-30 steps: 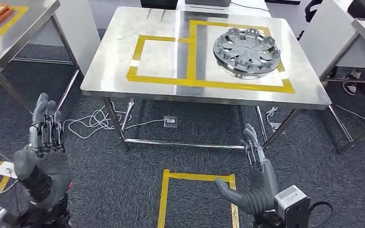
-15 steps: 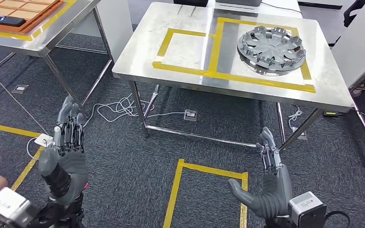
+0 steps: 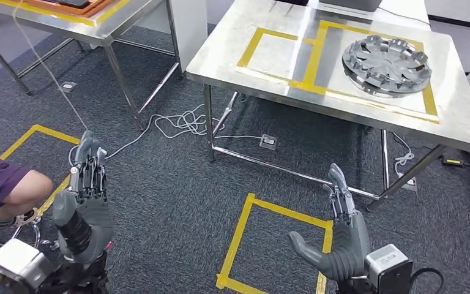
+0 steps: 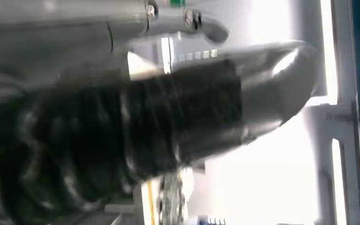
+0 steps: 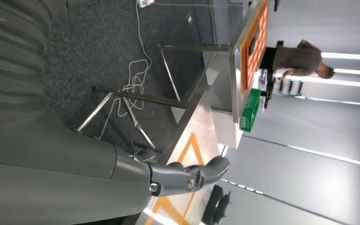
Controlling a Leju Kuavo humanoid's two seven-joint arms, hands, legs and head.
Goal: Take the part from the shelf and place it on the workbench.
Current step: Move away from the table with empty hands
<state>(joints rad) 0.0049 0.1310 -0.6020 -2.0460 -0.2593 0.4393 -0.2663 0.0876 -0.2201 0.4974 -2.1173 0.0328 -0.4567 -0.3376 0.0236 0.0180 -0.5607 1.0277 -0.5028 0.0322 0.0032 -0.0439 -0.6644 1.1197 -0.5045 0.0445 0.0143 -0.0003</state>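
Wheel-cover part (image 3: 387, 65) is sitting inside the workbench's (image 3: 269, 73) taped box at 1 o'clock — left hand (image 3: 85, 208) and right hand (image 3: 336, 242) both hanging spread, holding nothing.

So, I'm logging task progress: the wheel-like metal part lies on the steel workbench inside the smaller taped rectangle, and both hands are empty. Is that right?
Not quite. In the head view the part lies inside the larger yellow-taped rectangle on the workbench, not the smaller one, which is bare. The rest holds: the left hand and right hand both hold nothing, fingers apart.
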